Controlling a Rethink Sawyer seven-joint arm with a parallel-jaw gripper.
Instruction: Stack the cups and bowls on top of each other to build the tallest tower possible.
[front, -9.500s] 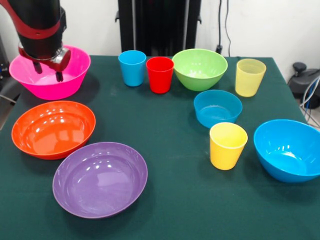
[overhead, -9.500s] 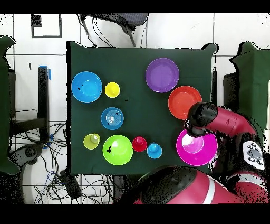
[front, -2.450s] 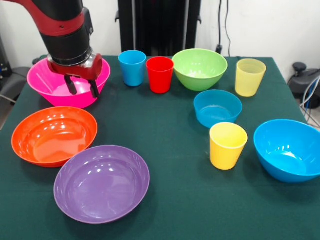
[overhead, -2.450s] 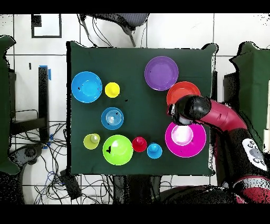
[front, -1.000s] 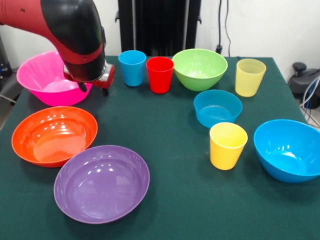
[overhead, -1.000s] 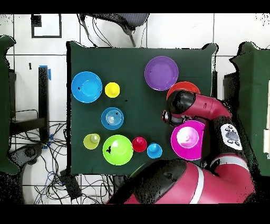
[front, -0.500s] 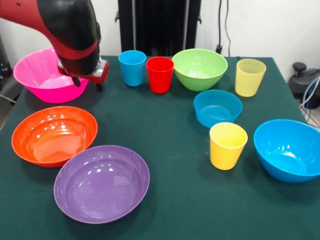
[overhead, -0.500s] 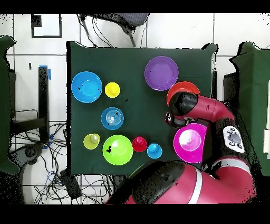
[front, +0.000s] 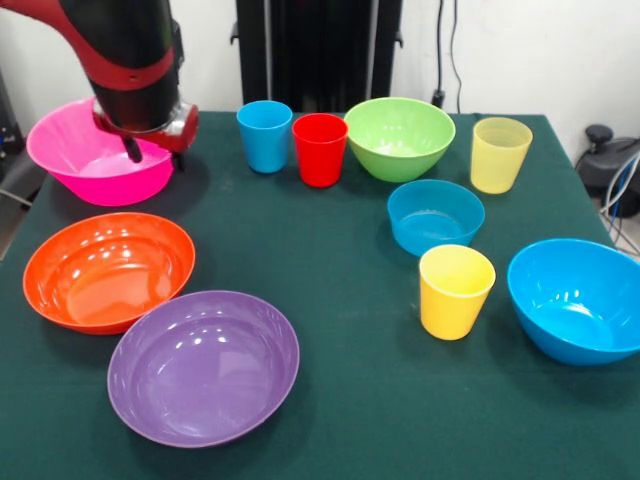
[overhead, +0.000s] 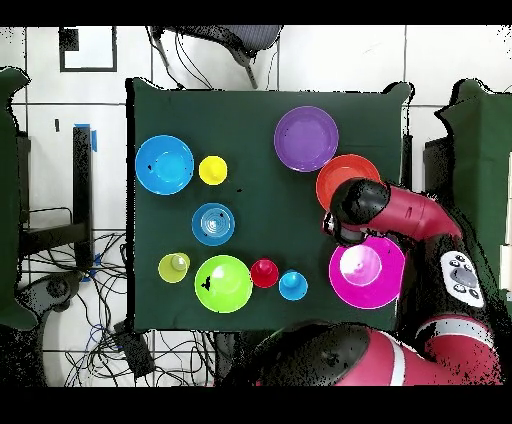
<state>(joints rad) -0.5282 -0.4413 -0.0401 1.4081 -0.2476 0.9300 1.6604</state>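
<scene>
My gripper hangs over the right rim of the large pink bowl, which stands open side up at the back left. One finger is inside the bowl and the other is by the rim; the gripper looks open. The orange bowl and the purple bowl lie in front of it. The blue cup, red cup, green bowl and pale yellow cup line the back. The small blue bowl, yellow cup and medium blue bowl stand on the right. Nothing is stacked.
The arm reaches across the pink bowl and part of the orange bowl in the overhead view. The dark green table has open cloth in its middle. Cables lie on the floor beside the table.
The gripper has moved left in the front view, back over the pink bowl's rim. The pink bowl slid a little left, then stayed put.
</scene>
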